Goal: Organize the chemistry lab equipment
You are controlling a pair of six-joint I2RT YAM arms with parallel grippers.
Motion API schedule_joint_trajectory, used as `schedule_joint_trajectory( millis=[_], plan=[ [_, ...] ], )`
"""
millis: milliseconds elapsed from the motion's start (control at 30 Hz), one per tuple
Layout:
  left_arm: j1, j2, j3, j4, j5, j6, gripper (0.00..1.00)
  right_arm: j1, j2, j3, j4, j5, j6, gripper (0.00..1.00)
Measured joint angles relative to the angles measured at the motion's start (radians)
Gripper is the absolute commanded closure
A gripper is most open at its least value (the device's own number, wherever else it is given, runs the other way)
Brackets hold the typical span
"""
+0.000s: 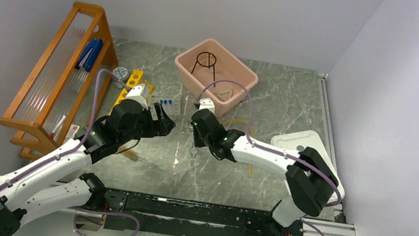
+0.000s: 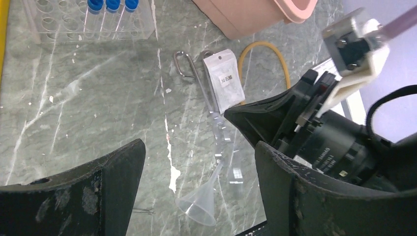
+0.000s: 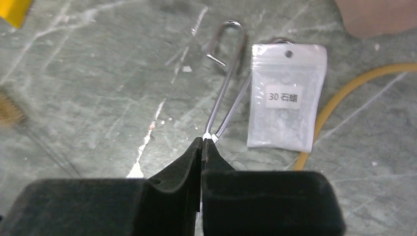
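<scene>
My right gripper (image 3: 202, 142) is shut on nothing above the middle of the metal tongs (image 3: 223, 83), which lie on the marble table beside a small clear bag of white powder (image 3: 286, 98). Tan rubber tubing (image 3: 344, 86) curves past the bag. My left gripper (image 2: 199, 152) is open above a clear plastic funnel (image 2: 201, 201) and holds nothing. The right gripper's fingers (image 2: 246, 118) show in the left wrist view, close on the right. Blue-capped tubes (image 2: 113, 6) stand in a clear rack. The brush's brown bristles (image 3: 7, 110) show at the left edge. The black tripod (image 1: 206, 61) stands in the pink tub (image 1: 190, 84).
A yellow tube rack (image 1: 130, 84) lies at the left-middle next to a tall wooden rack (image 1: 57, 70) by the left wall. The white lid (image 1: 309, 148) lies at the right under the right arm. The two grippers (image 1: 181, 123) are close together.
</scene>
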Motion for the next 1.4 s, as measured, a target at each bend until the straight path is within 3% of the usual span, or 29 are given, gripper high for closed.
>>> schedule_joint_trajectory(
  millis=[300,467,567,700,900,1167,1400],
  plan=[
    [0.000,0.026,-0.003,0.027,0.022,-0.042,0.15,-0.029,-0.058,-0.019,0.056,-0.103,-0.011,1.00],
    [0.000,0.037,-0.023,0.037,0.028,-0.059,0.15,-0.037,0.005,0.008,-0.007,-0.080,0.042,0.71],
    [0.000,0.044,-0.028,0.038,0.028,-0.059,0.15,-0.037,0.053,0.023,-0.060,-0.064,0.084,0.65],
    [0.000,0.048,-0.041,0.041,0.028,-0.058,0.15,-0.037,0.079,0.021,-0.119,-0.064,0.140,0.68],
    [0.000,0.055,-0.053,0.042,0.028,-0.058,0.16,-0.037,0.097,0.022,-0.153,-0.072,0.182,0.83],
    [0.000,0.055,-0.053,0.043,0.028,-0.053,0.16,-0.037,0.116,0.029,-0.165,-0.111,0.189,0.76],
    [0.000,0.055,-0.053,0.043,0.028,-0.046,0.16,-0.037,0.153,0.053,-0.170,-0.125,0.182,0.83]
  ],
)
